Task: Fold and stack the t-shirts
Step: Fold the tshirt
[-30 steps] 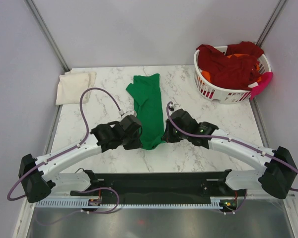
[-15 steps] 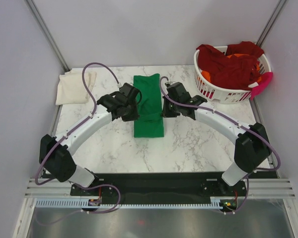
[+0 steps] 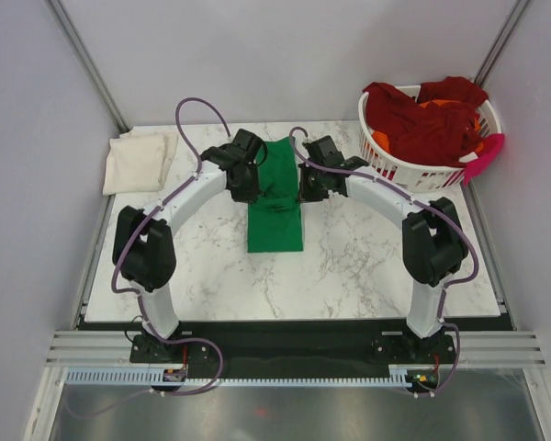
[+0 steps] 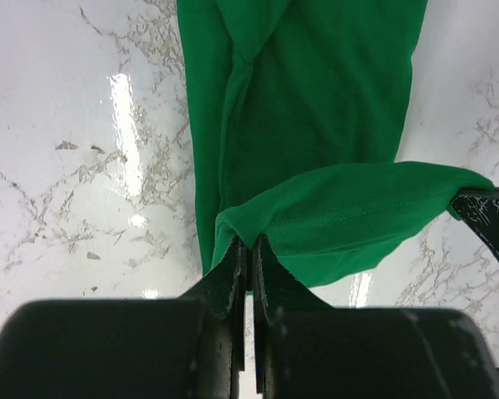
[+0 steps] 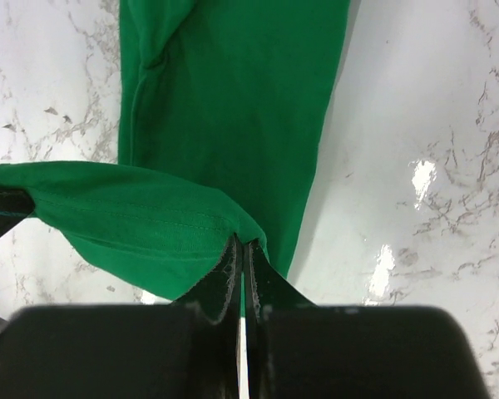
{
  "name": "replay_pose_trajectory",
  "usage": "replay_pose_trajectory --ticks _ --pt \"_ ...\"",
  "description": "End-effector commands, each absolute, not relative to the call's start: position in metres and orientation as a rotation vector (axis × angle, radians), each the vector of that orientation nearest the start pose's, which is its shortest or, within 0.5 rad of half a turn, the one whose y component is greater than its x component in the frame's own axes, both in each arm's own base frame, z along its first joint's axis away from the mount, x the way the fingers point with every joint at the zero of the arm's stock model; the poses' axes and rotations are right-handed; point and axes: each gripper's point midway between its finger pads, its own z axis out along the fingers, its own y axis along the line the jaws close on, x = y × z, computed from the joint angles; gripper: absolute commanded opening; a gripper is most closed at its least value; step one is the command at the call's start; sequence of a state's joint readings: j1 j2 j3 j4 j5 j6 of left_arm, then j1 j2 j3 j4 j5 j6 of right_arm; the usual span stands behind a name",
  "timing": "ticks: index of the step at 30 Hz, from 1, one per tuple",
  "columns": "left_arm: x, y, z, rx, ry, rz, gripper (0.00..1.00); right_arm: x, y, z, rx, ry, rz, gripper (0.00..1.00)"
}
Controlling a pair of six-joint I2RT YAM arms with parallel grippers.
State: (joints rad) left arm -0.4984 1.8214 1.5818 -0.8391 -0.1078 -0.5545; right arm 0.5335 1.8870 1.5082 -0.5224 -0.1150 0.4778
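Lying mid-table [image 3: 367,266], the green shirt [image 3: 275,230] is a narrow strip with its long axis running near to far. Its hem [image 4: 349,208] is lifted, and the left gripper [image 4: 249,249] and right gripper [image 5: 241,247] are each closed tight on one corner. A cream shirt [image 3: 140,161] lies far left. The basket [image 3: 413,175] of dark red shirts [image 3: 422,124] stands far right, both well apart. The hem has travelled farther back than half a second ago.
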Motion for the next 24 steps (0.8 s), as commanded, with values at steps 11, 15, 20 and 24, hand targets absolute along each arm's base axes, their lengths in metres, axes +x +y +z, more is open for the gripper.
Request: replay_pose_trajectory --ticks 11,15,20,24 --pt "0.432 -0.204 0.065 -0.046 2.740 -0.136 0.03 0.453 0.274 0.064 -0.068 2.608 0.582 0.37" --pt "0.459 -0.204 0.074 -0.101 2.703 -0.196 0.39 0.488 0.269 0.076 -0.046 2.563 0.608 0.85" --pt "0.481 -0.200 0.118 -0.087 2.604 -0.275 0.78 0.498 0.253 0.109 -0.045 2.530 0.531 0.91" --pt "0.477 -0.187 0.167 -0.080 2.500 -0.241 0.82 0.472 0.239 0.132 -0.043 2.492 0.473 0.92"
